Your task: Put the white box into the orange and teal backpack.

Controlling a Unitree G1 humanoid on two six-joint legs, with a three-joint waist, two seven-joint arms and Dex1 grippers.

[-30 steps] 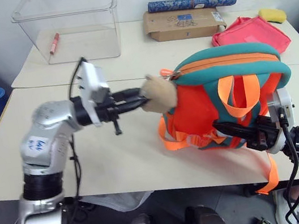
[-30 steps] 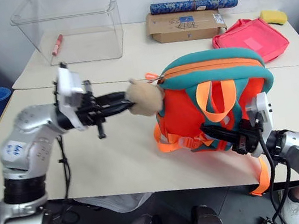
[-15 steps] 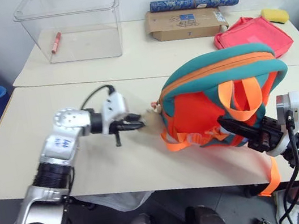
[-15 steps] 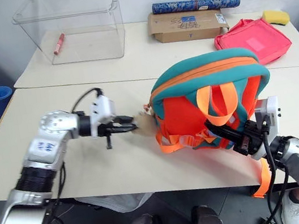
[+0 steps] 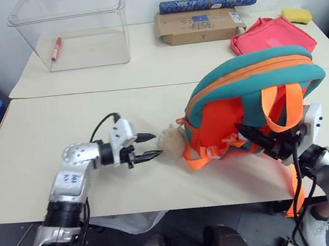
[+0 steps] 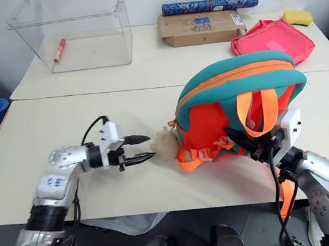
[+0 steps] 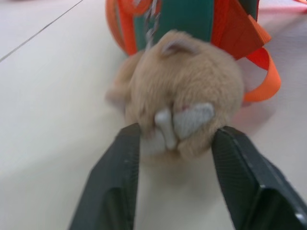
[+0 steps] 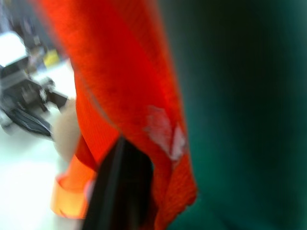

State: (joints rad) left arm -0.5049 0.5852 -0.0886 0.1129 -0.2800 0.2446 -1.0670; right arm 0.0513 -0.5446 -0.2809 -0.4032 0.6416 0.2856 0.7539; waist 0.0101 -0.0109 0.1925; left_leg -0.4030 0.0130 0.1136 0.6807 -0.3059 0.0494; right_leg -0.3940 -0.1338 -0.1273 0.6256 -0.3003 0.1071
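The left gripper (image 5: pixel 149 145) lies low over the table (image 5: pixel 41 143) with its black fingers (image 7: pixel 115 182) spread apart, the tan plush ball (image 7: pixel 184 93) resting on the tabletop between their tips and no longer pinched. The ball hangs by a short chain from the orange and teal backpack (image 5: pixel 250 105), which stands upright near the table's front edge. The right gripper (image 5: pixel 262 139) is pressed in among the orange straps (image 5: pixel 279 110) at the backpack's back; whether its fingers grip a strap cannot be told. Bare tabletop stretches wide to the left of the left arm. On the rear table stand a clear plastic bin (image 5: pixel 73 28) holding a red pen (image 5: pixel 55 48), a cardboard box (image 5: pixel 198 24), a blue roll (image 5: pixel 208 3), a pink bag (image 5: pixel 273 34) and a yellow sponge (image 5: pixel 295 15).
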